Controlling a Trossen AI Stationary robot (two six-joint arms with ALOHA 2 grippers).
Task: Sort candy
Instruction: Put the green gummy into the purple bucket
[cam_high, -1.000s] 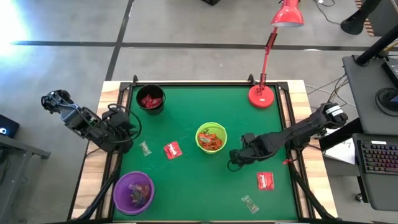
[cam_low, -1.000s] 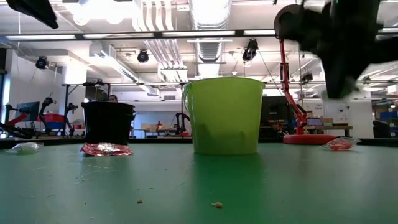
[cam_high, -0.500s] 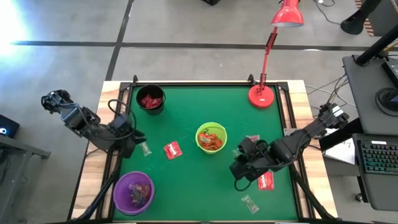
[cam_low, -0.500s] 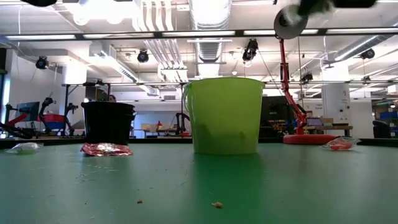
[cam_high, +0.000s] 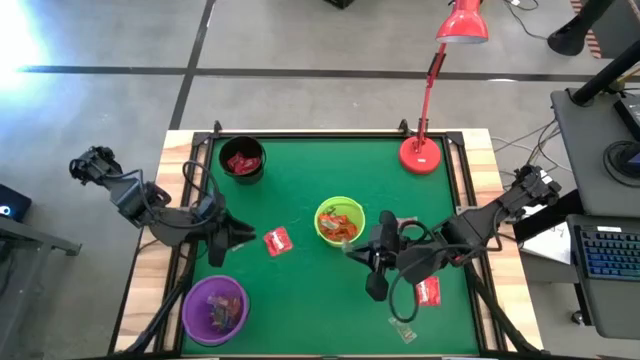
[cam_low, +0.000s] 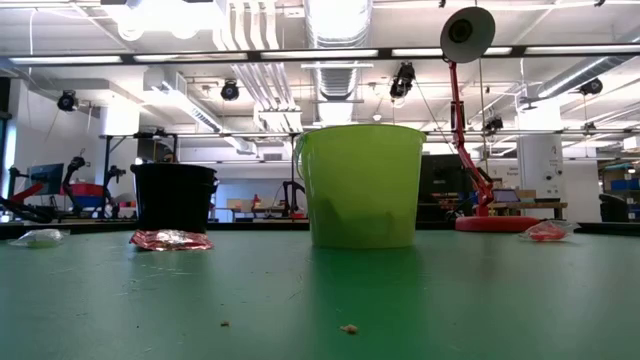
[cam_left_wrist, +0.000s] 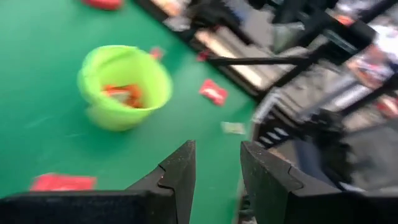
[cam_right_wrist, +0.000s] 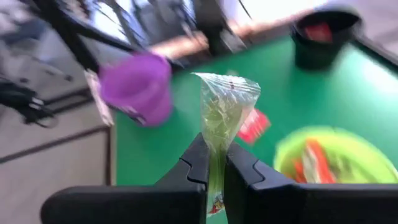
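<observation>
We see the green table (cam_high: 300, 300) carrying three bowls: purple bowl (cam_high: 214, 309) at the near left, lime-green bowl (cam_high: 339, 221) in the middle holding orange-red sweets, black bowl (cam_high: 243, 160) at the far left holding red packets. The right gripper (cam_right_wrist: 214, 163) hovers just beside the lime-green bowl, fingers pinched on a clear twist-wrapped candy (cam_right_wrist: 222, 112), crinkled and greenish inside, standing upright from them. The left gripper (cam_left_wrist: 217, 163), fingers narrowly parted and empty, sits near a flat red packet (cam_high: 277, 241). Another red packet (cam_high: 427, 291) and a clear sweet (cam_high: 402, 327) lie at the near right.
</observation>
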